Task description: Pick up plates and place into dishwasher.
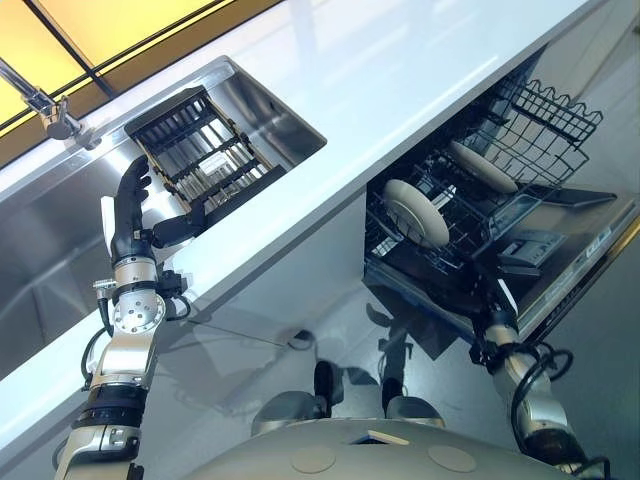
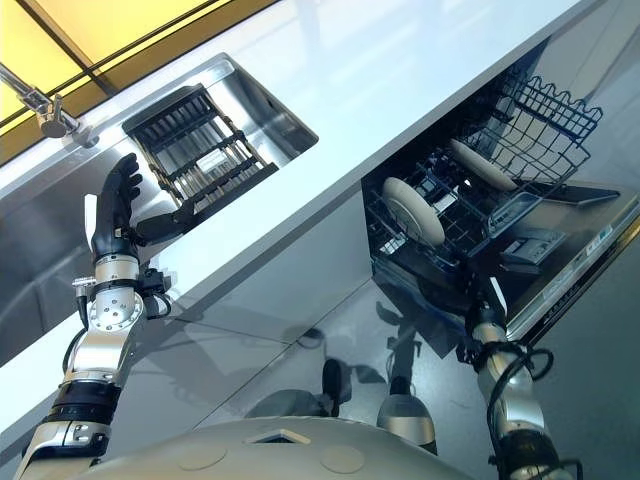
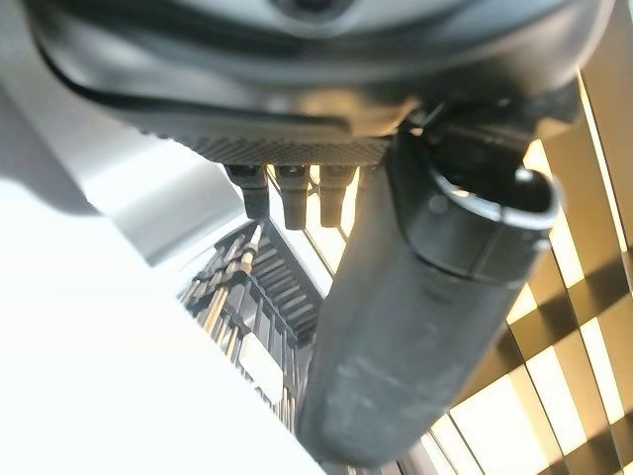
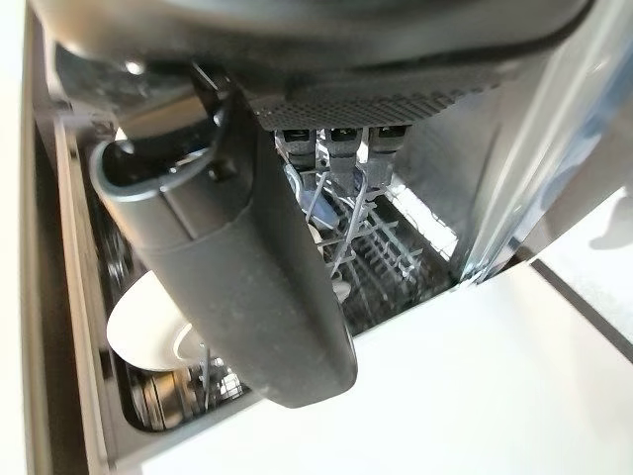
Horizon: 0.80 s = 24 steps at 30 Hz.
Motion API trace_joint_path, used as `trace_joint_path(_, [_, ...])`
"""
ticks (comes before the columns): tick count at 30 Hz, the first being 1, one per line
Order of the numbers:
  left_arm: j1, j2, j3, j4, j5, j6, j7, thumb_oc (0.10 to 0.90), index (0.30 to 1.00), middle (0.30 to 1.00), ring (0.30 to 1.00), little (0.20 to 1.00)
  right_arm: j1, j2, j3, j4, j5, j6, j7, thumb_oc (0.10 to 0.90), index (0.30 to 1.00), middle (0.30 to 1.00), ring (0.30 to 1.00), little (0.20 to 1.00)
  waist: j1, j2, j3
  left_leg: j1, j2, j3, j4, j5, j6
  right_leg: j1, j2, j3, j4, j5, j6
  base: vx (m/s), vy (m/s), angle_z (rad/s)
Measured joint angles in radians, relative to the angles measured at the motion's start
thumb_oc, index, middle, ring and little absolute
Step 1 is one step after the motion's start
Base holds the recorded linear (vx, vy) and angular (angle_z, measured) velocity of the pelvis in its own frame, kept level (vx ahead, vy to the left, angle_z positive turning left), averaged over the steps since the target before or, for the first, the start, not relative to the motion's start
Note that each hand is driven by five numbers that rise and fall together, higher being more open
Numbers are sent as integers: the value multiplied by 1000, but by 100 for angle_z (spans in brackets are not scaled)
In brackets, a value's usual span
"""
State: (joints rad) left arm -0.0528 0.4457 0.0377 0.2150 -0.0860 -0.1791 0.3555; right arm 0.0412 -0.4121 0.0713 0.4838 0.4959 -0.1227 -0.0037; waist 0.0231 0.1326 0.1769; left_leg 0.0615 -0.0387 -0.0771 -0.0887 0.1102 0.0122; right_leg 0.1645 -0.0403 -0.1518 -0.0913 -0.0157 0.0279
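Clearly empty, the left hand [image 1: 133, 205] at the frame's left spreads its fingers beside the dish rack [image 1: 200, 150] in the sink [image 1: 60, 235], likely seeking another plate. At centre right, two plates [image 1: 416, 212] stand on edge in the dishwasher rack [image 1: 520, 140]; the right hand [image 1: 497, 300], low beside it, is spread.

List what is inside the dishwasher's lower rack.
Two white plates stand on edge in the lower rack: one nearer the front, another further back. The rack's floor under them is hidden by wires.

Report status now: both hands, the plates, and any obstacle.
Left hand open, empty, over the dish rack in the sink. Right hand open at the dishwasher rack. Two plates already stand in it. No obstacle seen.
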Motion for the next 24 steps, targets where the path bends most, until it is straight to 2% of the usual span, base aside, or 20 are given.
trace_joint_path(4, [-48,0,-16,14,-1,0,-1,800,900,900,900,900,-182,6,65,36,135,15,-80,800,900,900,900,900,39,20,38,-4,2,-16,0,13,-5,5,4,-24,0,3,-5,49,39,17])
trace_joint_path(7, [-82,0,-40,29,-4,-9,-8,800,900,900,900,900,-285,36,67,106,309,3,-174,800,900,900,900,900,87,46,62,-6,0,-34,1,15,-5,9,2,-49,0,4,-8,41,18,20])
trace_joint_path(9, [-91,1,-40,31,-25,-28,-11,800,900,900,900,900,-292,59,66,106,379,-60,-210,800,900,900,900,900,111,49,70,-9,-2,-41,1,15,-4,10,1,-58,0,1,-8,16,1,14])
trace_joint_path(11, [-97,1,-41,33,-38,-33,-14,800,900,900,900,900,-291,76,66,106,384,-93,-240,800,900,900,900,900,117,48,71,-12,-11,-45,1,15,-4,11,1,-60,1,-2,-4,13,-14,11])
trace_joint_path(15, [-99,3,-40,33,-41,-48,-28,800,900,900,900,900,-289,98,66,107,257,-114,-300,800,900,900,900,900,114,42,75,-12,-14,-42,1,15,-4,11,-4,-59,1,-5,-1,15,-25,1])
trace_joint_path(19, [-91,3,-33,7,-40,-52,-39,800,900,900,900,900,-257,75,62,121,28,-101,-305,800,900,900,900,900,112,24,87,0,-14,-25,1,11,1,16,-4,-49,0,-5,0,3,-54,-6])
trace_joint_path(21, [-80,4,-27,-14,-39,-52,-40,800,900,900,900,900,-238,64,57,121,-51,-96,-290,800,900,900,900,900,106,14,94,3,-12,-15,1,11,2,15,-4,-44,0,-5,0,-31,-79,-12])
trace_joint_path(24, [-42,8,3,-51,-37,-52,-46,800,900,900,900,900,-188,33,38,116,-172,-96,-201,800,900,900,900,900,97,-4,101,18,-13,17,0,2,12,21,-7,-20,1,-5,0,-64,-103,-21])
